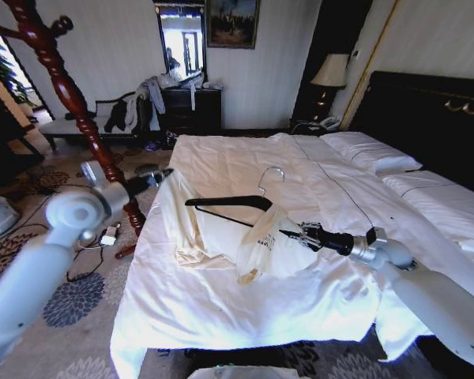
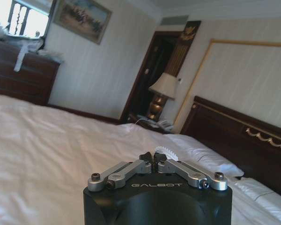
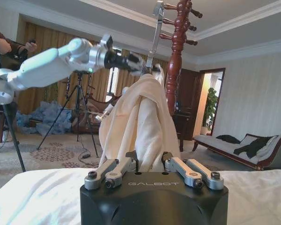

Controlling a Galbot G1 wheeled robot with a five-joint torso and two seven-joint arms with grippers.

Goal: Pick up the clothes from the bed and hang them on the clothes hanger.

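1. Bed (image 1: 221,308): white duvet, pillows by the black headboard (image 1: 426,103).
2. Coat stand (image 1: 71,95): red-brown wood, on the floor off the bed's left edge.
3. Clothes (image 1: 221,229): cream shirt lying mid-bed, one part lifted toward the right gripper. In the right wrist view the fabric (image 3: 140,122) rises as a bunched column straight up from the fingers.
4. Clothes hanger (image 1: 233,203): black, silver hook, lying on top of the shirt.
5. Right gripper (image 1: 287,234): low over the duvet, fingers (image 3: 131,157) clenched on the shirt.
6. Left gripper (image 1: 164,172): raised at the bed's left edge, beside the coat stand; fingers (image 2: 147,158) closed together, holding the shirt's edge.
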